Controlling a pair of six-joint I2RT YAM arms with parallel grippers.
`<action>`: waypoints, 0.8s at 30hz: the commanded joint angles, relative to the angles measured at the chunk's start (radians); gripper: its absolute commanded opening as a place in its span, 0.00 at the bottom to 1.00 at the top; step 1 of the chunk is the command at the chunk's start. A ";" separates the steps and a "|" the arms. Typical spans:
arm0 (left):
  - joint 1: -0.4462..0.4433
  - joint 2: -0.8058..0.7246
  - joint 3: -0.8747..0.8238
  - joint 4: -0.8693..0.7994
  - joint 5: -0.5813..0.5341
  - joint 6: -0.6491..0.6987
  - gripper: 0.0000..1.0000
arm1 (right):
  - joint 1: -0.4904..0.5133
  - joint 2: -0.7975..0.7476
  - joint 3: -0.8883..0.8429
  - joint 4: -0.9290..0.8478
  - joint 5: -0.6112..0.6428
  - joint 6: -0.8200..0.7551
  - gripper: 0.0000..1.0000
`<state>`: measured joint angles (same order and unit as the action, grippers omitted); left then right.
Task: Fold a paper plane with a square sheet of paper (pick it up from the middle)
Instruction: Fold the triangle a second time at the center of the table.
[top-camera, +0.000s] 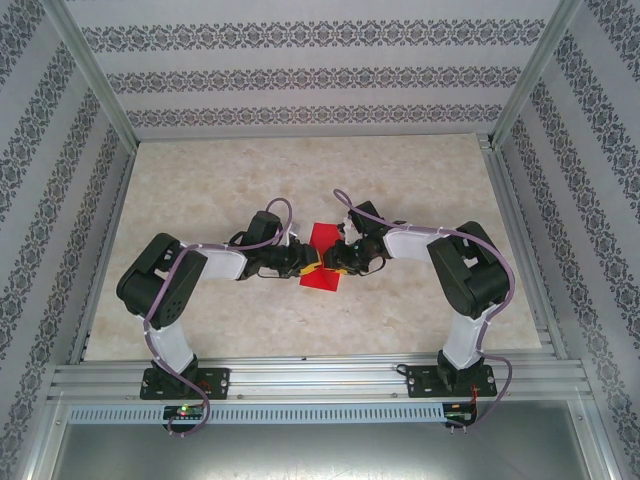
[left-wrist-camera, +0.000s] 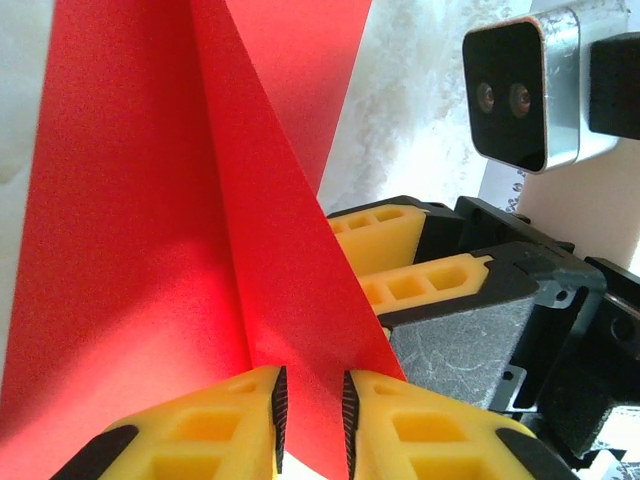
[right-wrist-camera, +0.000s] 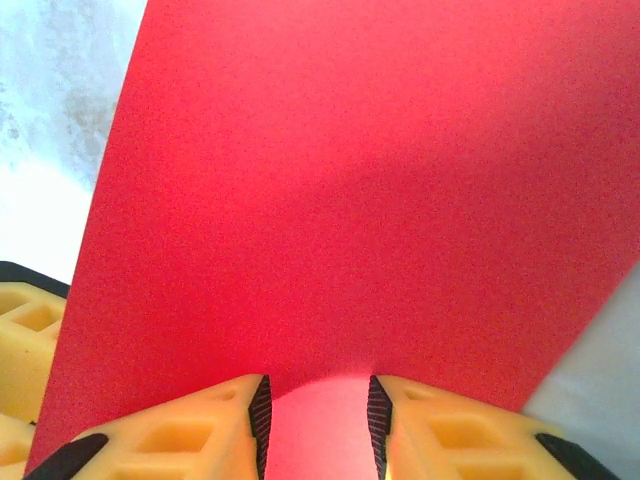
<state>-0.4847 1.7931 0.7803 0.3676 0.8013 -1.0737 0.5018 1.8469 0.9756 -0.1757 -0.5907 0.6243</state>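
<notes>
Yellow fingertip pads of the left end effector (left-wrist-camera: 310, 415) sit closest to the lens in the left wrist view, nearly closed, with only a narrow slot between them. A raised ridge of the square sheet of paper (left-wrist-camera: 150, 250) runs into that slot but is not yet clamped there. From the ridge the red sheet slopes away on both sides.

In the right wrist view, the right end effector (right-wrist-camera: 318, 420) has its pads slightly further apart. The sheet shows through the gap, but the pads have no grip on the paper yet.

From above, both end effectors meet at the middle of the table (top-camera: 400, 180), one on each side of the sheet, which lies between and partly under them.

Step in hand, as judged: the pick-up from the middle, raising a centre ridge for the first fold. No dart shape is formed yet.

The next move calls for:
- both grips closed on the paper and kept in line along the ridge;
- an even lift, so the thin sheet neither skews nor tears.
</notes>
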 joint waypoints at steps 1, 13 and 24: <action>-0.017 0.027 0.022 0.061 0.021 -0.009 0.24 | 0.014 0.015 0.012 -0.035 0.036 -0.008 0.32; -0.020 0.061 0.043 0.056 0.010 -0.012 0.18 | -0.028 -0.160 -0.055 -0.018 0.106 0.047 0.21; -0.025 0.070 0.046 0.049 -0.002 -0.009 0.17 | -0.019 -0.240 -0.147 0.086 0.019 0.050 0.42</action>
<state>-0.4976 1.8511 0.8055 0.3866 0.8036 -1.0790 0.4694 1.6005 0.8368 -0.1310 -0.5255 0.6781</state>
